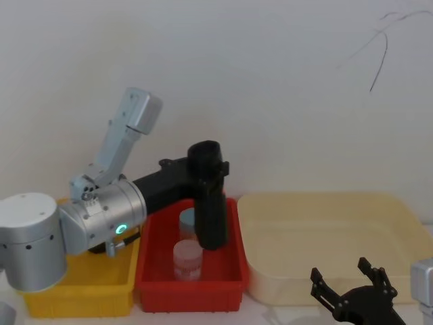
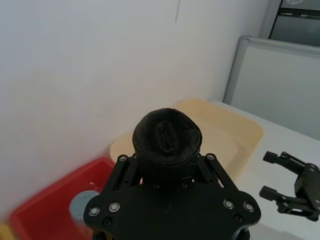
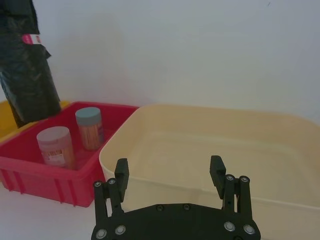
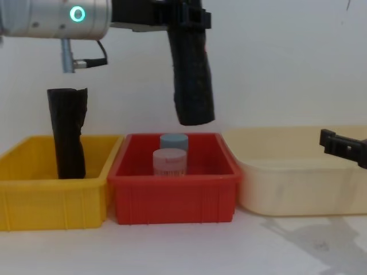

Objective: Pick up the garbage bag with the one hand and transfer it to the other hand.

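Black crinkly plastic garbage bag [image 4: 192, 74], clamped in the jaws of the green-ringed left gripper [image 1: 208, 168], hangs aloft: pickup done. Handover pending; the right gripper [image 1: 342, 276] gapes empty, well apart.

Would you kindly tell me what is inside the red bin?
Two jars stand in the red bin, a blue-lidded jar behind a pink-lidded jar. The garbage bag in the left gripper hangs above it, hiding some floor behind it.
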